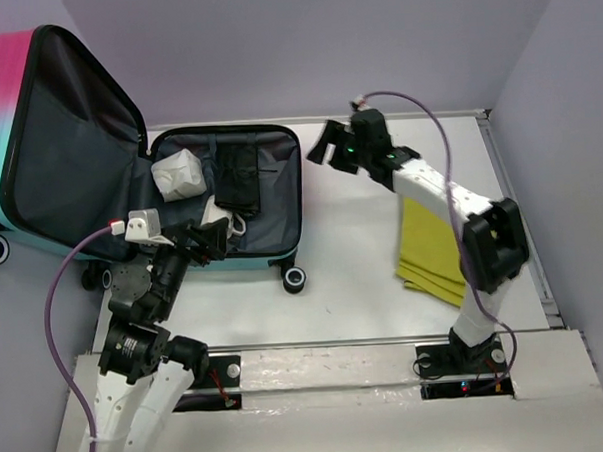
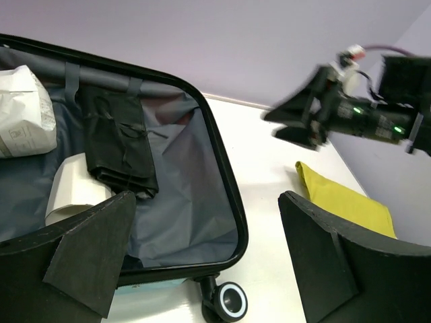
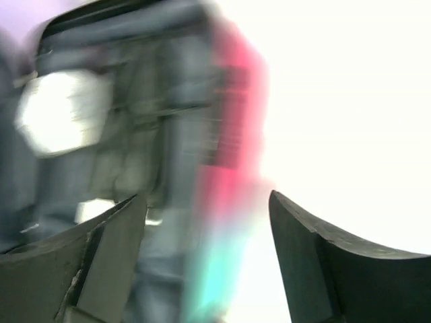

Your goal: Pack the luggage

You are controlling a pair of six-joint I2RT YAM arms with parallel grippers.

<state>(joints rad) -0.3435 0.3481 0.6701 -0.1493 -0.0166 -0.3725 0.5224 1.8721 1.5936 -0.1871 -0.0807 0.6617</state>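
Lilac walls (image 1: 274, 47) enclose a white table (image 1: 354, 274) bearing the open luggage (image 1: 68, 156); left gripper (image 2: 205, 202) and right gripper (image 3: 205, 198) both gape empty

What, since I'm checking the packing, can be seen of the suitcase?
The suitcase is a small hard shell, pink fading to teal, lying open on the white table. Its lid stands propped up at the left; the base lies flat. Both halves show dark grey lining and a black rim. A black wheel sits at its near corner. Inside the base lie a crumpled white bag, a folded black garment and a white folded item.
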